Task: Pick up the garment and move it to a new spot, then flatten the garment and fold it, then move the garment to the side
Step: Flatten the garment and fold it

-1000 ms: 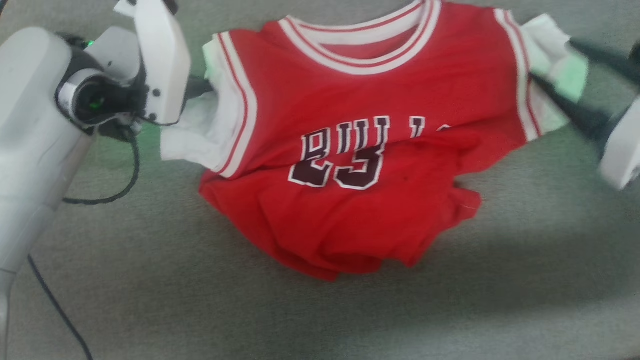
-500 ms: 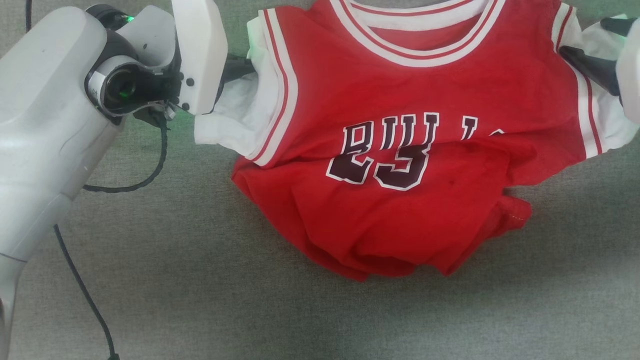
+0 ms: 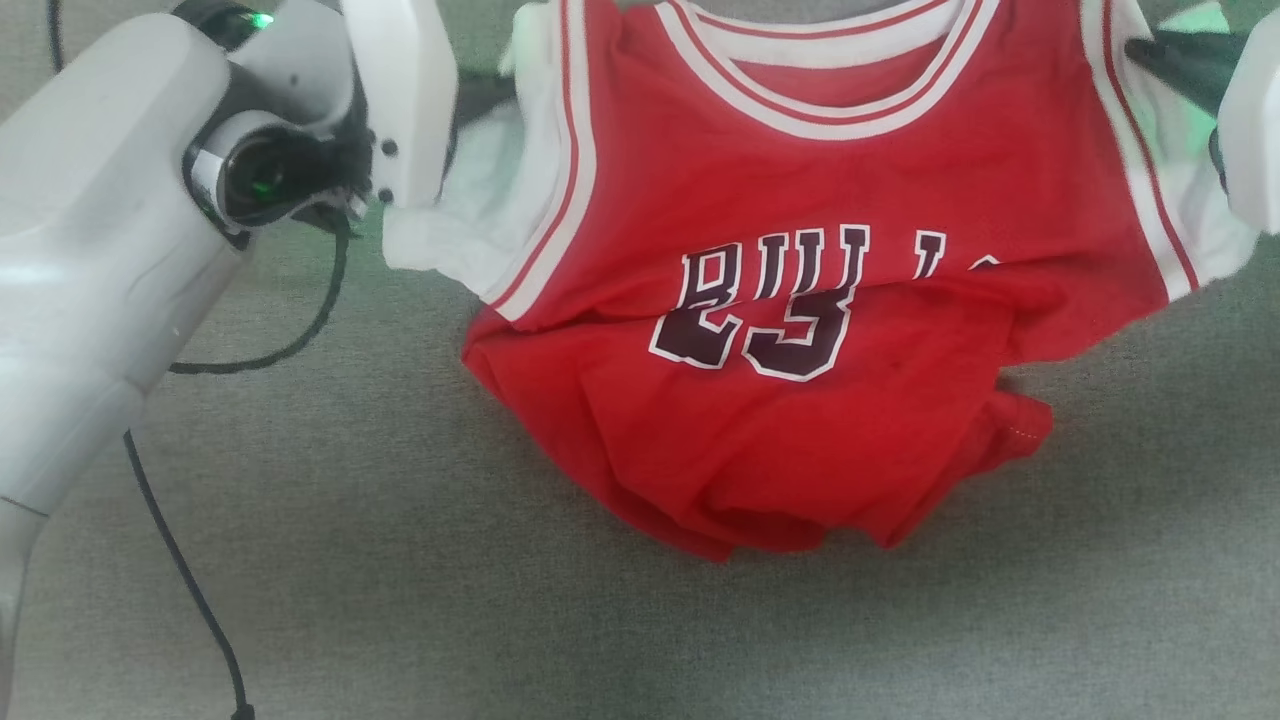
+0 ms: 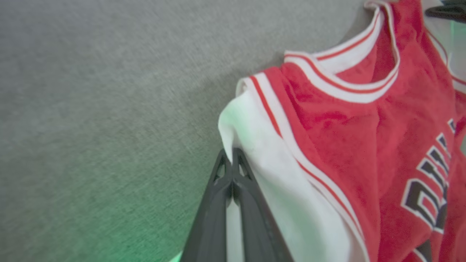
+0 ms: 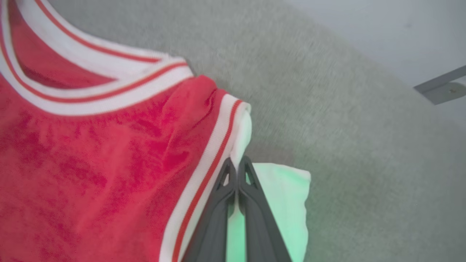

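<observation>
I read the left gripper (image 4: 232,154) as fully closed. In its wrist view both dark fingers meet at the tips and pinch the edge of one white sleeve (image 4: 262,153) of the garment (image 3: 800,200). The right gripper (image 5: 237,163) is likewise closed, with its fingertips together on the white cloth just beside the striped armhole trim. The loose part of the other sleeve (image 5: 284,203) lies beside the fingers, tinted green.

In the head view the garment spans the top of the frame between the two grippers, print side up. A fold covers the lower part of the lettering. The lower half is crumpled on the grey surface (image 3: 400,600). The upper part may be lifted off that surface, but I cannot confirm this. A black cable (image 3: 180,570) runs across the surface at lower left, apart from the garment
</observation>
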